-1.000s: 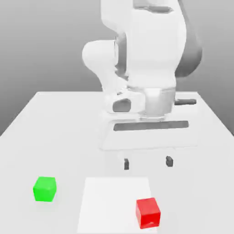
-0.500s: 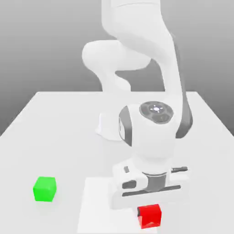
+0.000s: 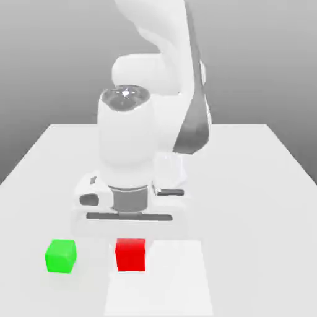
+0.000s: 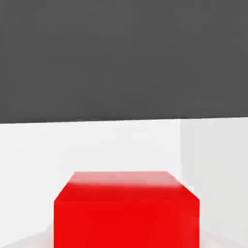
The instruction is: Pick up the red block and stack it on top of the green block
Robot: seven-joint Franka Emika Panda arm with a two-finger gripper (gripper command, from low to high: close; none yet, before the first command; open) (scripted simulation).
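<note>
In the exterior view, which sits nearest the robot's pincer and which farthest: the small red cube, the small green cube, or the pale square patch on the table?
1. Small red cube: directly under the pincer.
2. Pale square patch: just beyond, toward the exterior view's right, beneath and beside the cube.
3. Small green cube: farthest, off to the exterior view's left.
</note>
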